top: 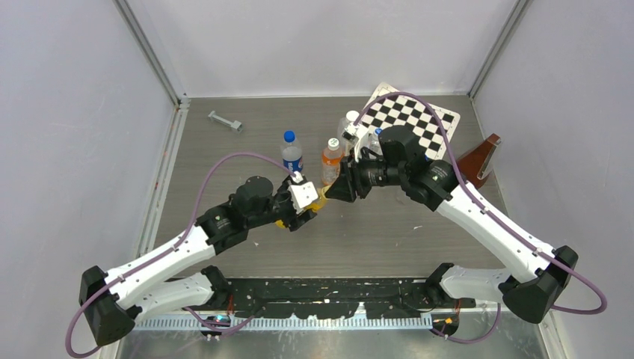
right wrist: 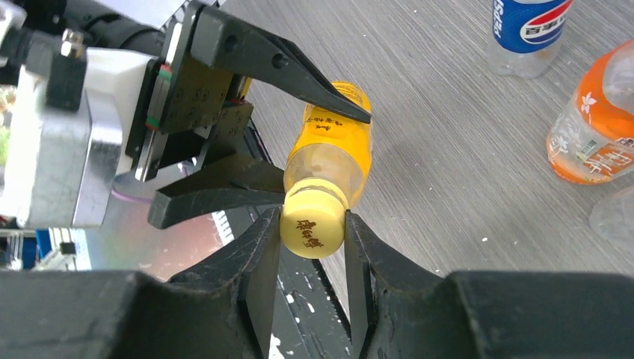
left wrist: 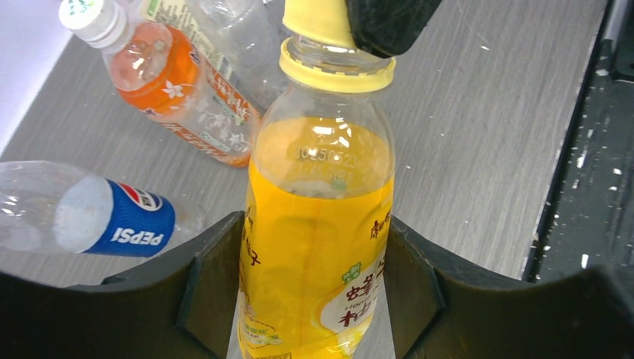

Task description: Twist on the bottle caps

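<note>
- The table, grey, fills the middle of the top view.
- The left gripper is clamped around the body of the yellow juice bottle, at the centre of the top view.
- The right gripper is pinched narrow on the yellow cap, which sits on that bottle's neck.
- The Pepsi bottle stands upright just above centre, with the blue cap on top.

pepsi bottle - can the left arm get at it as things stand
Probably not yet. The Pepsi bottle stands nearby, but the left gripper is clamped on the juice bottle while the right gripper holds its cap; it would have to let go first.
</note>
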### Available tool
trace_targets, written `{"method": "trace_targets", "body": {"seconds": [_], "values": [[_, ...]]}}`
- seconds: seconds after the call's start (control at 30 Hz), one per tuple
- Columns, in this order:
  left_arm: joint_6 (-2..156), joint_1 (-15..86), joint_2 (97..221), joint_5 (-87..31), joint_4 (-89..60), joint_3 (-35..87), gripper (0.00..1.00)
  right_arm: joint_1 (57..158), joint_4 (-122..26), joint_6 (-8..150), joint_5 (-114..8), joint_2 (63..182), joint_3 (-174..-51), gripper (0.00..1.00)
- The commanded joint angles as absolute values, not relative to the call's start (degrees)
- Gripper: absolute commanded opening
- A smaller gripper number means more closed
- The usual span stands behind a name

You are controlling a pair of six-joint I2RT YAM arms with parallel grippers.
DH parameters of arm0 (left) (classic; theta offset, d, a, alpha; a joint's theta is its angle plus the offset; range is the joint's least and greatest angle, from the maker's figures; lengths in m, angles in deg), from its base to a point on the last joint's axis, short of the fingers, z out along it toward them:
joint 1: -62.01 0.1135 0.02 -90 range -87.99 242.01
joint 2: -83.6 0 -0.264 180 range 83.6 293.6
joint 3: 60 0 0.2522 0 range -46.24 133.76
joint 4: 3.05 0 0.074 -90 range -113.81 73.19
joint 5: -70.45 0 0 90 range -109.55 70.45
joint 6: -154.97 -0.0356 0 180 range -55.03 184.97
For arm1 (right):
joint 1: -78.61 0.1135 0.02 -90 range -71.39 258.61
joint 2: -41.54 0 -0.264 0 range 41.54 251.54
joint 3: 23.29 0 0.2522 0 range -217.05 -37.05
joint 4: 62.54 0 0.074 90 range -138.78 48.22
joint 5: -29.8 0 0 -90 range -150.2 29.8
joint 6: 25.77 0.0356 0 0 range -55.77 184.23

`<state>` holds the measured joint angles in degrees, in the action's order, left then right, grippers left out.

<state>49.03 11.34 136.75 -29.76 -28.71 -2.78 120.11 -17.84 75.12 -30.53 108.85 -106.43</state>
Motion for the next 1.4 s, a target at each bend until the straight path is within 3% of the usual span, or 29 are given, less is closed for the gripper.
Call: {"method": "trace_targets", "body": {"seconds": [0.0,0.3,0.57,0.83,1.37], "values": [[46.5,9.2,136.0,-28.8,-9.0,1.4,0.00,121.6,-12.3,82.6,-34.4,111.6,-108.4,0.00],[43.7,6.4,140.1,-24.6,-12.3,3.9,0.00,121.6,-11.5,92.1,-38.5,112.0,-108.9,0.01],[47.5,5.4,141.9,-21.8,-2.9,1.0,0.00,121.5,-14.5,106.0,-45.2,111.4,-105.9,0.01],[46.2,4.0,144.5,-20.2,-0.9,1.2,0.00,121.6,-6.1,122.6,-53.4,112.7,-108.4,0.00],[31.3,-5.3,149.9,-5.5,18.5,-5.3,0.00,121.6,-7.4,132.9,-56.0,111.4,-105.4,0.01]]}}
